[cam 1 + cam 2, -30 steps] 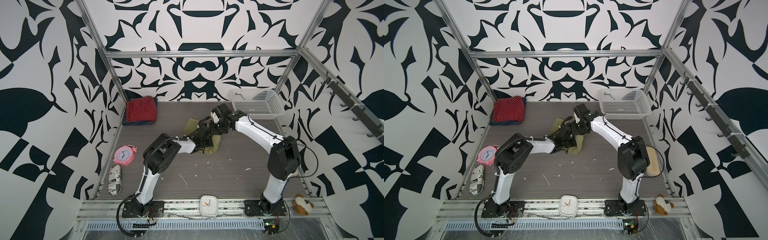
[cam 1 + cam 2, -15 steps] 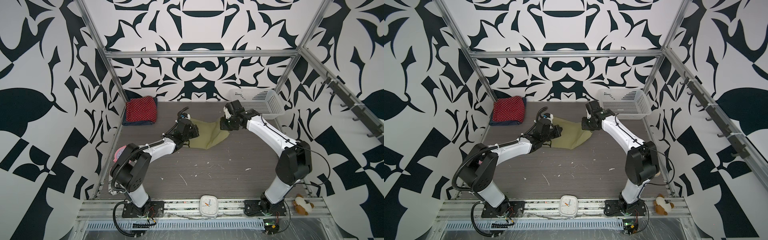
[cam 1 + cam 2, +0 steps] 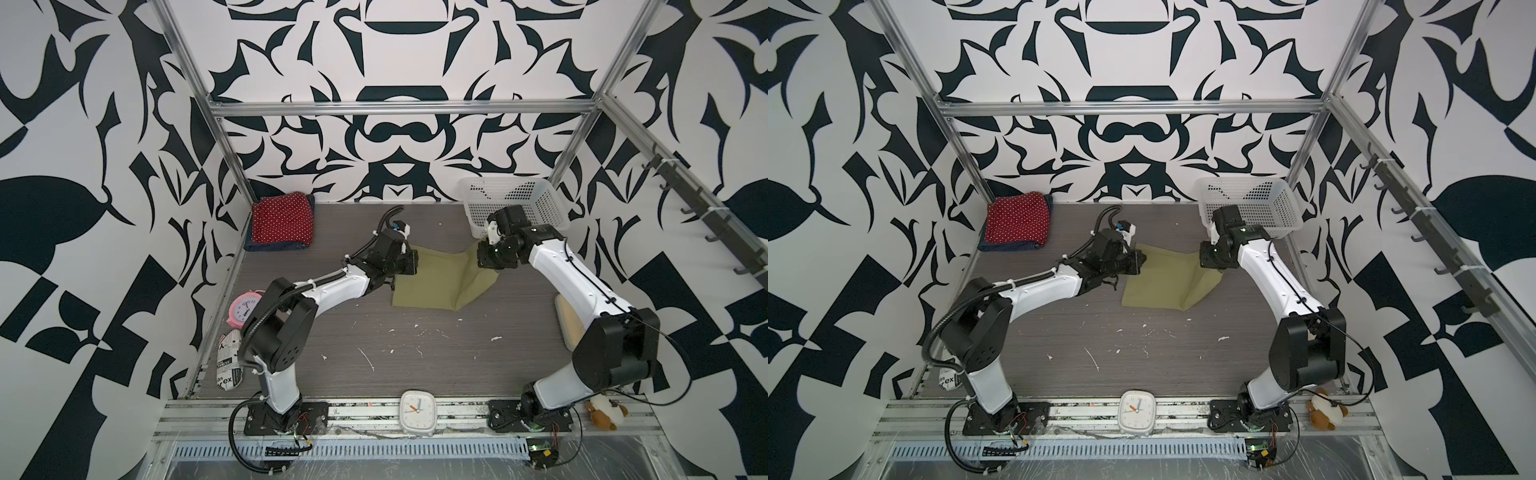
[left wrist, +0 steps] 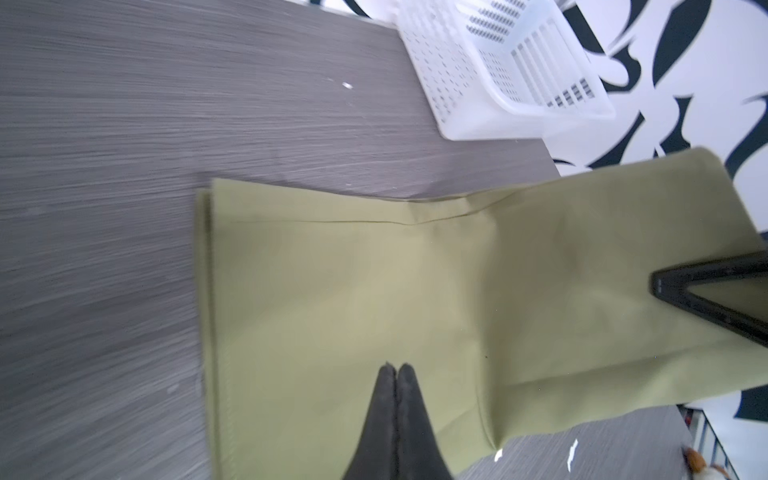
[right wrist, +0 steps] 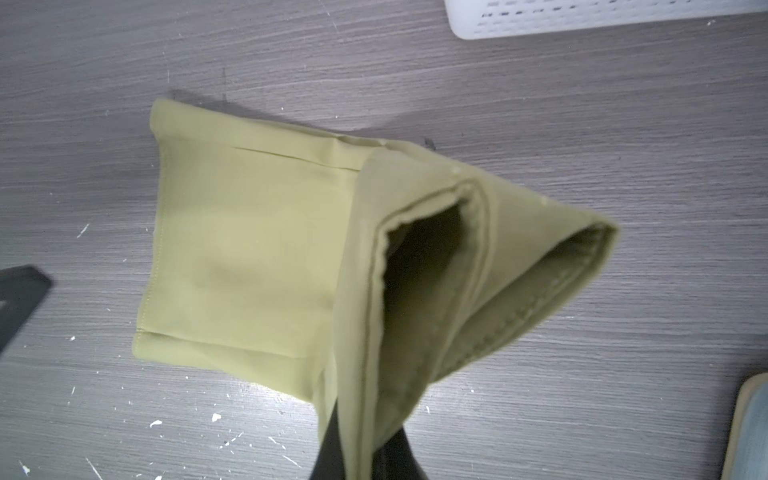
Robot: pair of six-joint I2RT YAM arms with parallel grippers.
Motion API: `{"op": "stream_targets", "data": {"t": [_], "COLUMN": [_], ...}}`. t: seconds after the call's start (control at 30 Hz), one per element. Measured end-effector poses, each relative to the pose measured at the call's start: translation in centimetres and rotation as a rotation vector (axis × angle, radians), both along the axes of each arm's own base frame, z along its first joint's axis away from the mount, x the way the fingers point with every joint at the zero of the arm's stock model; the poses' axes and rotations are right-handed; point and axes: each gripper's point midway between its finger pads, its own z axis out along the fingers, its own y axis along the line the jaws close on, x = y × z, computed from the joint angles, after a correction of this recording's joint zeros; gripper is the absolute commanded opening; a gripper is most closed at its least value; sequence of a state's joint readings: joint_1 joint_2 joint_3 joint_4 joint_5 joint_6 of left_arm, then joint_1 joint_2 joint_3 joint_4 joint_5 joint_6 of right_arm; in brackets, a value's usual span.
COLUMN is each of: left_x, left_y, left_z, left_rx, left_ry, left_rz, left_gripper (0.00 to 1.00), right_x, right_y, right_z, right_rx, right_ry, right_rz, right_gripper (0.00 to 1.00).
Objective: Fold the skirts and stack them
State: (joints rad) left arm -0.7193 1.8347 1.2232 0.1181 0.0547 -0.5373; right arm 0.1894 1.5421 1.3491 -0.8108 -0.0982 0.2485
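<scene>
The olive-green skirt (image 3: pixel 432 282) (image 3: pixel 1158 282) lies mostly flat mid-table, its right end lifted. My right gripper (image 3: pixel 484 262) (image 5: pixel 363 449) is shut on that raised end, which hangs folded over its fingers. My left gripper (image 3: pixel 409 266) (image 4: pixel 397 368) is shut at the skirt's left edge, its tips over the flat cloth (image 4: pixel 332 291) with nothing showing between them. At the back left, the folded red polka-dot skirt (image 3: pixel 282 220) (image 3: pixel 1017 222) rests on the folded dark denim skirt (image 3: pixel 274 246).
A white perforated basket (image 3: pixel 540 208) (image 4: pixel 498 62) stands at the back right, just behind my right wrist. A pink clock (image 3: pixel 245 307) and a newsprint-patterned object (image 3: pixel 228 365) lie along the left edge. A white clock (image 3: pixel 417 411) and a plush toy (image 3: pixel 604 415) sit on the front rail.
The grippers were close together on the bunched olive skirt. They have since drawn apart, left going left and right going right, and the skirt is now spread out.
</scene>
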Motion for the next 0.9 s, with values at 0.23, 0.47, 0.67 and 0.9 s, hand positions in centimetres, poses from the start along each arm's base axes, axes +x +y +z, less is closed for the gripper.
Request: {"op": "stream_targets", "data": {"t": [0.23,0.47,0.67,0.9], "left_x": [-0.7,-1.3,0.0,-1.8], "left_y": [-0.5,8.7,9.0,6.1], "left_z": [-7.8,-9.5,-4.9,-11.3], "left_rx": [0.076,0.115,0.081,0.189], "left_ry": [0.121,0.174,0.043,0.131], "left_rz": [-0.014,0.163,0.175,0.092], "left_gripper": [0.0,0.0,0.0,0.0], "right_x": [0.7,1.3,1.0,1.5], "right_y": [1.7,2.7,3.2,5.5], "right_z": [-0.4,-0.9,-0.9,-0.8], "right_rx": [-0.003,-0.045,-0.075,-0.098], "right_ry": [0.039,0.069,0.081,0.083], "right_rz": [0.044,0.066,0.066,0.112], "right_gripper": [0.0,0.0,0.0,0.0]}}
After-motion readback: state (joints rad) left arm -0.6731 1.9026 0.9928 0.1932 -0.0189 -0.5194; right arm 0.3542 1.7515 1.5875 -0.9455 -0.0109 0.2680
